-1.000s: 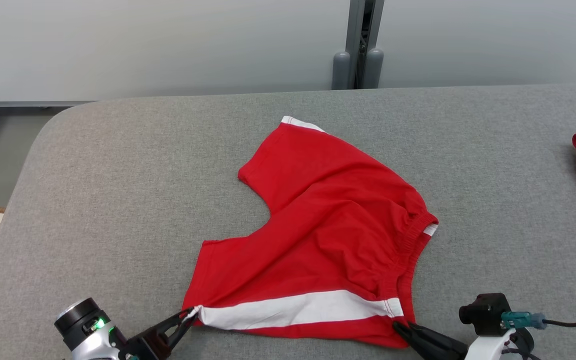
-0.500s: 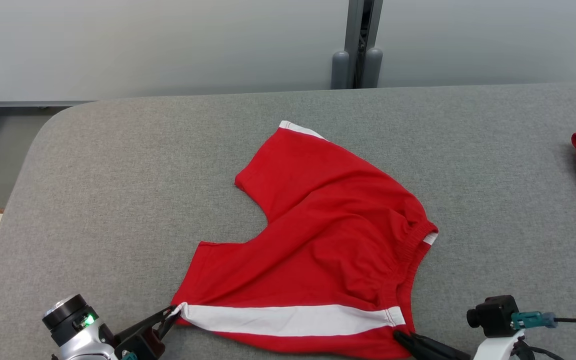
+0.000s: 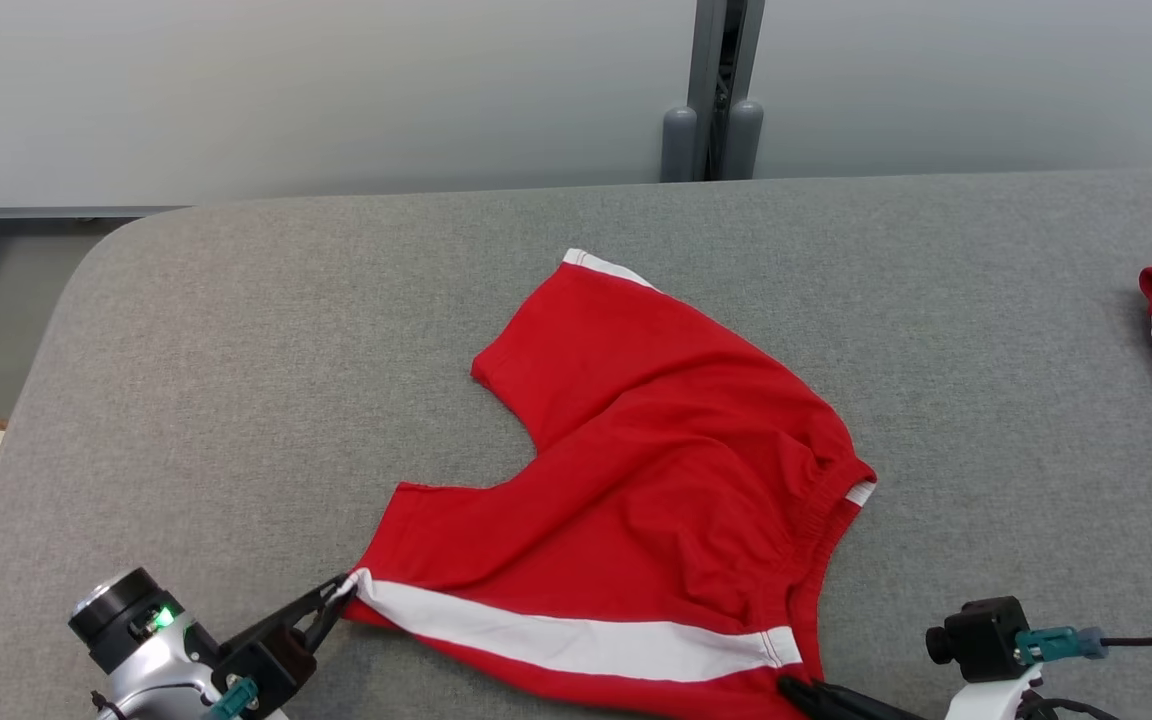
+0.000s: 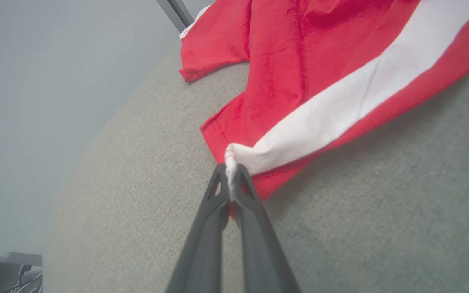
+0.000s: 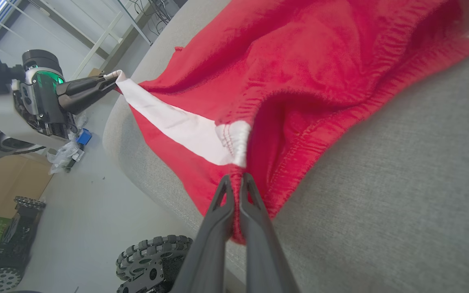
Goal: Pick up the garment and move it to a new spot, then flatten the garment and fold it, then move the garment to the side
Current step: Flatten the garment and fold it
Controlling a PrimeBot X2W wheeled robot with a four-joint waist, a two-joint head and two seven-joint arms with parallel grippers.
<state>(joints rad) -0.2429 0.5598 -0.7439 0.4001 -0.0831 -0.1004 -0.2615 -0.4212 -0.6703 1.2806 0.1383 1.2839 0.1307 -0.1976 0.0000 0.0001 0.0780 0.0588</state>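
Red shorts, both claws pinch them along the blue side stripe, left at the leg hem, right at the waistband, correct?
No, the stripe is white, not blue; the left wrist view shows it. The left claw does pinch the red shorts at the leg hem, the right claw at the waistband.

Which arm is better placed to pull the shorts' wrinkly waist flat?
Probably right: the right end effector is shut on the red shorts at the waistband corner, beside the wrinkles. The left end effector pinches the leg hem, farther away.
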